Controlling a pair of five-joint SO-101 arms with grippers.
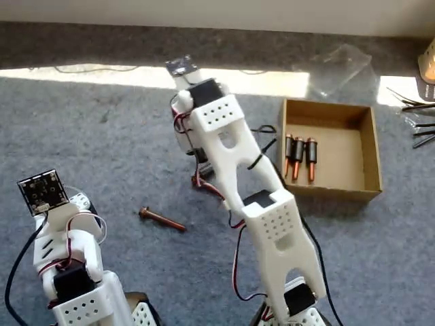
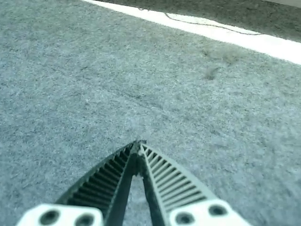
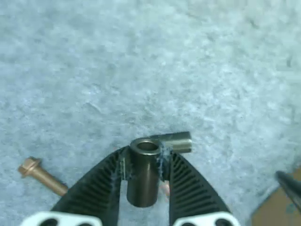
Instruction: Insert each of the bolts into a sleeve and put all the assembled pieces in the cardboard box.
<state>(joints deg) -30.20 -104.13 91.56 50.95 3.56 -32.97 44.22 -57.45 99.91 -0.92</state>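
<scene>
Bolt [image 3: 40,175] tip hidden behind the right tool [image 3: 143,151].

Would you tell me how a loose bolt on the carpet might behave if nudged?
The bolt looks like solid metal, so probably stiff and heavy for its size. Its round shank may roll, though the flanged head and carpet would likely curb that.

And here's 1 dark cylindrical metal sleeve [image 3: 142,181] standing upright, clamped in the right tool [image 3: 143,152], bore facing up. A 2nd dark sleeve [image 3: 178,141] lies on its side just behind it. 2 copper flanged bolts lie loose on the grey worktop [image 1: 102,156]. Over in the brown cardboard box [image 1: 331,192], 3 assembled bolt-and-sleeve pieces [image 1: 299,157] lie side by side.
</scene>
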